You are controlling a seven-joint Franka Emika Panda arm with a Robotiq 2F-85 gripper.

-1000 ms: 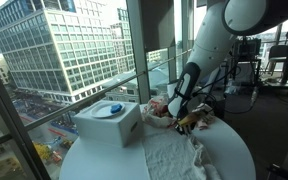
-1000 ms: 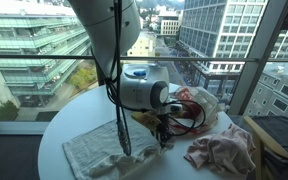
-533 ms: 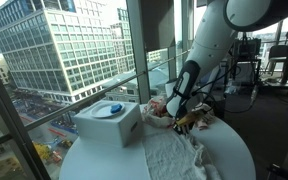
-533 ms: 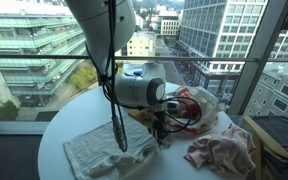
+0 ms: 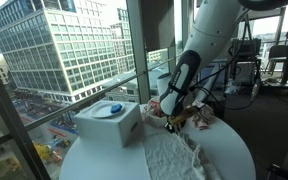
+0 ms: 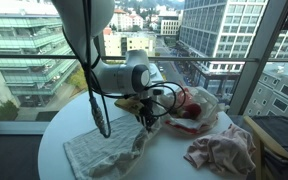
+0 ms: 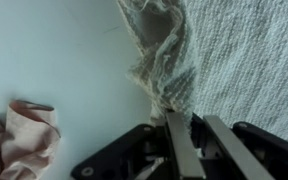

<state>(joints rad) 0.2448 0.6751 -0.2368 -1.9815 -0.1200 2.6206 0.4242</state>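
Note:
My gripper (image 6: 145, 118) is shut on a corner of a white knitted cloth (image 6: 104, 148) and lifts that corner off the round white table (image 6: 174, 165). In the wrist view the pinched cloth (image 7: 164, 60) hangs bunched from my gripper (image 7: 184, 120), the rest lying flat on the table. In an exterior view the gripper (image 5: 169, 122) is above the cloth (image 5: 174, 155), beside a white box (image 5: 109, 122).
A pink cloth (image 6: 219, 150) lies crumpled on the table, also in the wrist view (image 7: 19, 140). A clear bag with red items (image 6: 189, 108) sits behind the gripper. The white box carries a blue object (image 5: 114, 108). Windows border the table.
The arm has risen and swung away from the bag, pulling the pinched cloth corner up with it.

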